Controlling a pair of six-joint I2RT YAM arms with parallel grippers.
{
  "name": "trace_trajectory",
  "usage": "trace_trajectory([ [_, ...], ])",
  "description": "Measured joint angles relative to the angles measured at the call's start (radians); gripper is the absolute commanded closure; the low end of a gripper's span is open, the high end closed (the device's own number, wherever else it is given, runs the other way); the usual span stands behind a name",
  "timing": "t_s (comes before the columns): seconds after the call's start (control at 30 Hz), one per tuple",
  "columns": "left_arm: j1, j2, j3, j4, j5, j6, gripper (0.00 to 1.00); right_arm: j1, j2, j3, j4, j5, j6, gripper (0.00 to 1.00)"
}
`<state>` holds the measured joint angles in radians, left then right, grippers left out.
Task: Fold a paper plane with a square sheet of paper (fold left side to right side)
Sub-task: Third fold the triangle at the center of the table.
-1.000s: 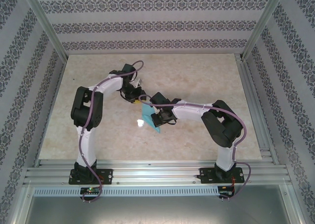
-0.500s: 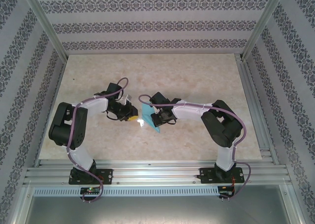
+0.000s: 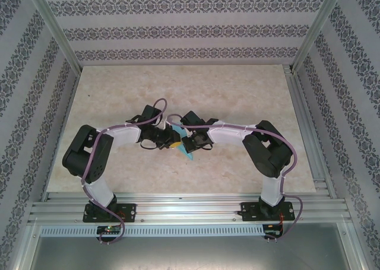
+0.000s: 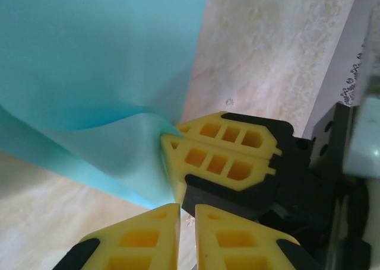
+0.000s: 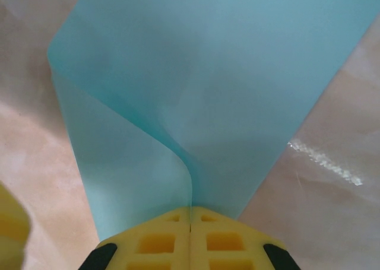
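The square sheet of paper is light blue and bent over on itself in a soft curl, partly lifted off the table. My right gripper is shut on its near edge. In the top view the sheet shows between the two wrists, with the right gripper over it and the left gripper close on its left. In the left wrist view the paper fills the upper left. The right gripper's yellow fingers pinch it there. My left gripper sits just below them, a narrow empty slit between its fingers.
The tabletop is pale and marbled, with patterned walls on three sides. Aluminium rails run along the near edge, and another rail runs down the right side. Both arms crowd the table's middle.
The left arm swung back from behind the paper, then reached right until its gripper stands against the right gripper. Its jaws narrowed. The right arm and the paper stayed put.
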<state>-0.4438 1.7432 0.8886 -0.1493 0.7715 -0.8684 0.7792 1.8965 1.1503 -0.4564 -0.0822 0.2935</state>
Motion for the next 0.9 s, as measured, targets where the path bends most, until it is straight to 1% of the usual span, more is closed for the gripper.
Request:
trace_trajectory([
  [0.23, -0.014, 0.045, -0.002, 0.046, -0.049, -0.056, 0.86, 0.000, 0.000, 0.000, 0.000, -0.002, 0.000, 1.00],
  [0.5, -0.016, 0.052, -0.016, 0.053, -0.095, -0.076, 0.86, 0.000, 0.000, 0.000, 0.000, -0.005, 0.000, 1.00],
  [0.9, -0.016, 0.068, -0.018, 0.055, -0.124, -0.079, 0.85, 0.000, 0.010, 0.014, -0.001, -0.010, 0.000, 1.00],
])
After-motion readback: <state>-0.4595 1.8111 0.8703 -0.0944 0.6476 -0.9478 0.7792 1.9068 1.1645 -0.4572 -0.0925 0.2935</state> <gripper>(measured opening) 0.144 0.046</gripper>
